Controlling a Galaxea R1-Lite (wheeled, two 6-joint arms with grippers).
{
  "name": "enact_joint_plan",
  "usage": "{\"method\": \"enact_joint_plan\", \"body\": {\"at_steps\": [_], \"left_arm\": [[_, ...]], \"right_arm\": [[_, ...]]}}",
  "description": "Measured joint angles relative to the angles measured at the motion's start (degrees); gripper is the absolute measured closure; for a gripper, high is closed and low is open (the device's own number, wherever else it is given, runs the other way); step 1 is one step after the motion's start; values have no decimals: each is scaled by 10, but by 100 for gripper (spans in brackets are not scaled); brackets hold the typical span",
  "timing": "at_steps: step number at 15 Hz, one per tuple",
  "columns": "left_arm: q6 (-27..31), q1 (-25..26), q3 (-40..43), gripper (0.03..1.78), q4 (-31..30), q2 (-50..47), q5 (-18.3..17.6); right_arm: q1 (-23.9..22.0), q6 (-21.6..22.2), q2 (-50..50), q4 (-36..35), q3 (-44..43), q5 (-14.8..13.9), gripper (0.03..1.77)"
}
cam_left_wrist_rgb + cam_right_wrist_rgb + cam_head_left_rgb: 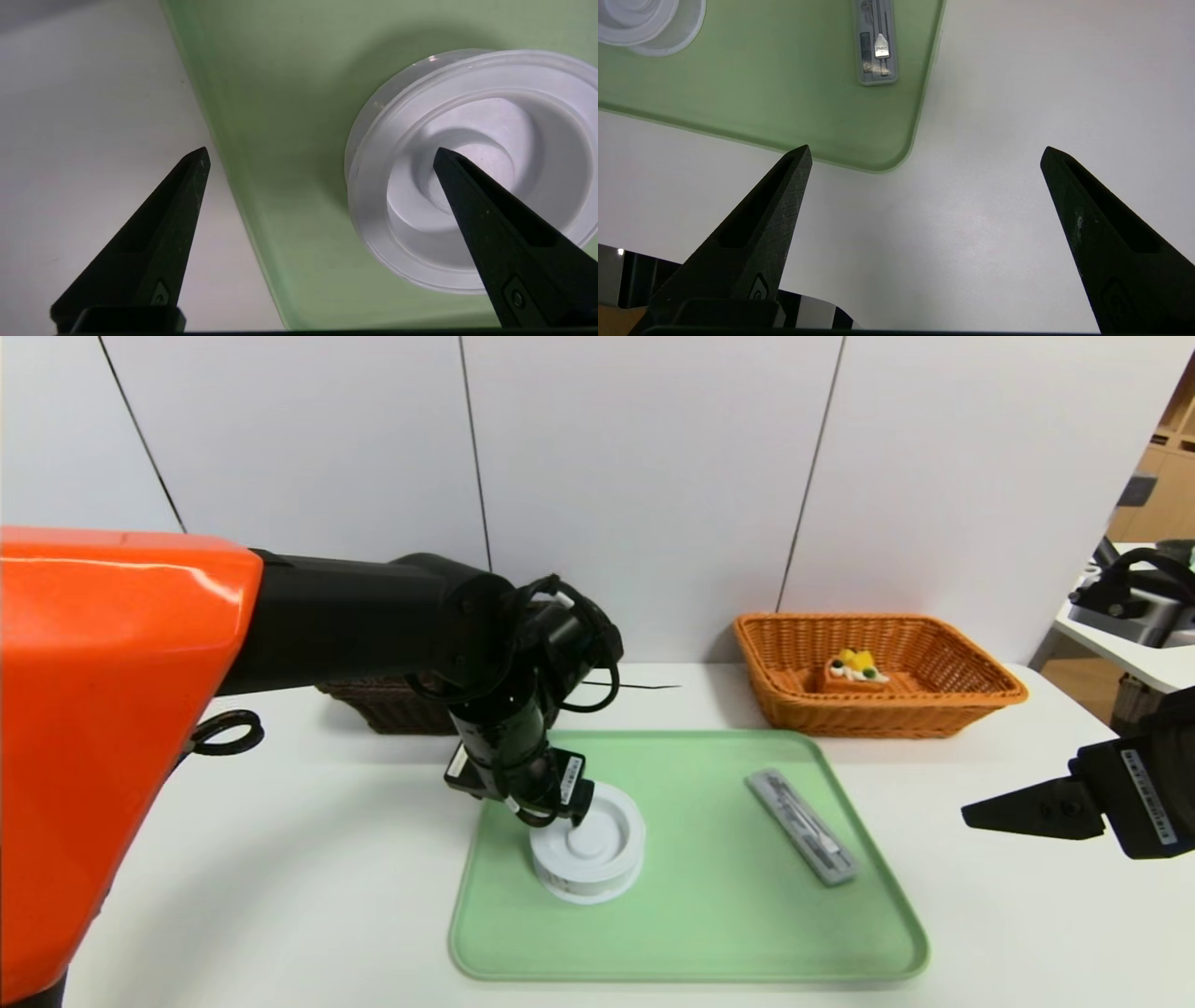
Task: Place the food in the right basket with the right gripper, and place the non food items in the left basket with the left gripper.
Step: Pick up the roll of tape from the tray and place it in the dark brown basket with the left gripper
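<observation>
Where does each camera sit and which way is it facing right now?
Head view: looks forward and down at the green tray, orange basket and both arms.
Left wrist view: on the left arm, looks down past its open end effector at the white round container.
Right wrist view: on the right arm beside the tray, its open end effector over bare table.
All three show tray and container.

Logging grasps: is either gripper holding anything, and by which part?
Nothing held. The left gripper is open over the white container's rim; the right gripper is open above the table.
</observation>
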Motion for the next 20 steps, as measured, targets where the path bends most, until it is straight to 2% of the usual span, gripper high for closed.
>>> {"method": "enact_joint_plan", "body": {"at_steps": [16, 20], "left_arm": [[0, -1, -49, 12, 1, 39, -7], [-20, -2, -62, 12, 8, 48, -19]], "right_arm": [[2, -1, 7, -1, 3, 2, 11], [2, -2, 8, -1, 7, 2, 11]]}}
